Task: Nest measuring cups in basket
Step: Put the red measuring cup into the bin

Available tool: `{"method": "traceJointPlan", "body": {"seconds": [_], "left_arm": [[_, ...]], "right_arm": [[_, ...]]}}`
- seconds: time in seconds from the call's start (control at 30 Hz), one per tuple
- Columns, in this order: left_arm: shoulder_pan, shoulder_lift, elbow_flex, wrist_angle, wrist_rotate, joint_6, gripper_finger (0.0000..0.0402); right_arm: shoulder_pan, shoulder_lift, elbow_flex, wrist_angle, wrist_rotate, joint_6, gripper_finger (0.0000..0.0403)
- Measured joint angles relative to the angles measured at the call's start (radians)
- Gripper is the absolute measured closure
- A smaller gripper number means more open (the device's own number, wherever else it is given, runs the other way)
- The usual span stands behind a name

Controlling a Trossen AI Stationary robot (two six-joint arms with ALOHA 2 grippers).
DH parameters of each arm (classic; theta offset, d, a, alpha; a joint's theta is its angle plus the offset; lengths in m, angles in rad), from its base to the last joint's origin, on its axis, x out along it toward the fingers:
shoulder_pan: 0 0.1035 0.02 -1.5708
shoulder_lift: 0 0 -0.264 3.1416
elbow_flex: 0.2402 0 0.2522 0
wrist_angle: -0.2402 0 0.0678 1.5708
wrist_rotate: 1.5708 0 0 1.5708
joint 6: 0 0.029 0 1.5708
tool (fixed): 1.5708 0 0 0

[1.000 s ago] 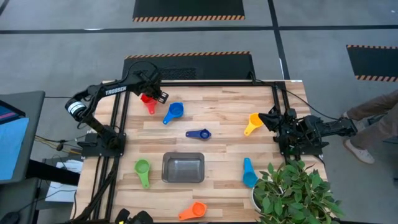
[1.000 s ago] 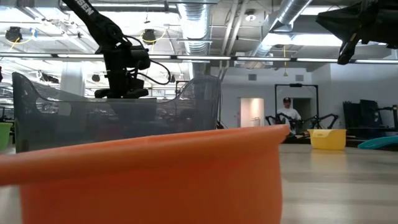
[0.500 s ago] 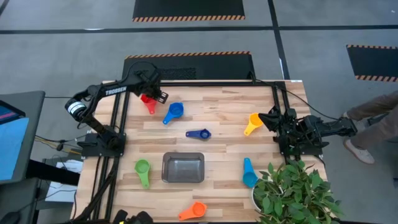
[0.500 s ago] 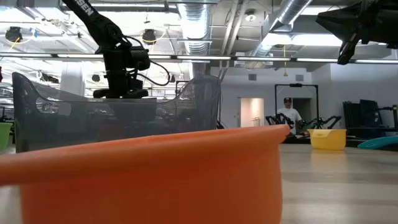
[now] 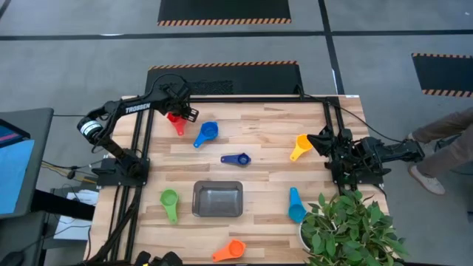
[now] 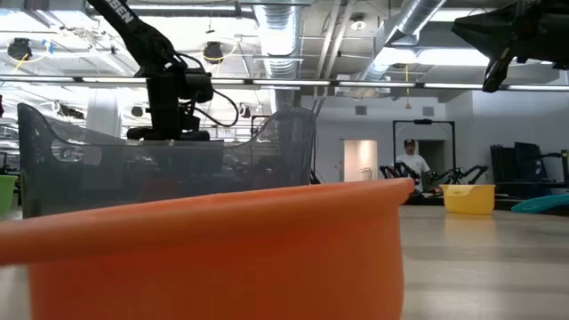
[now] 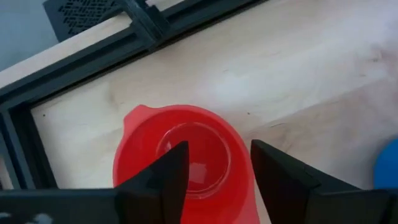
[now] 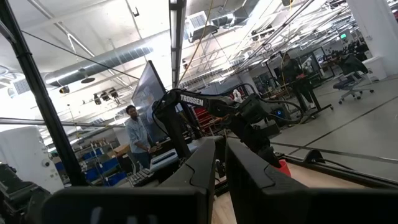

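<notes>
The red cup (image 5: 177, 123) stands upright on the table's far left part. My left gripper (image 7: 217, 152) hangs open over it, one finger above the bowl (image 7: 196, 158) and the other outside the rim. The blue cup (image 5: 207, 134), dark blue cup (image 5: 236, 159), yellow cup (image 5: 299, 146), green cup (image 5: 169, 201), light blue cup (image 5: 295, 205) and orange cup (image 5: 230, 250) lie scattered around the grey basket (image 5: 218, 199). My right gripper (image 5: 321, 140) waits, shut, at the table's right edge beside the yellow cup. My left gripper comes at the red cup from above, pointing down. Its fingers stand on either side of the bowl's wall (image 7: 241, 163), one over the inside and one outside. Whether either finger touches the wall, I cannot tell. The cup sits flat on the table.
A potted plant (image 5: 347, 229) fills the table's near right corner. Black frame rails (image 7: 93, 56) run along the far edge just behind the red cup. In the low view the orange cup (image 6: 222, 249) fills the foreground. A person's legs (image 5: 443, 140) show right of the table.
My left gripper has shifted a little over the red cup, and its cable has swung with it. The cups and the basket have stayed where they were.
</notes>
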Motion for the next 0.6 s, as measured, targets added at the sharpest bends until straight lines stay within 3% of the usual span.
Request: {"method": "traceJointPlan", "body": {"seconds": [0.6], "left_arm": [[-0.037, 0.201, 0.004, 0.049, 0.056, -0.042, 0.0235]], "right_arm": [[0.0, 0.0, 0.0, -0.001, 0.0, 0.0, 0.0339]]}}
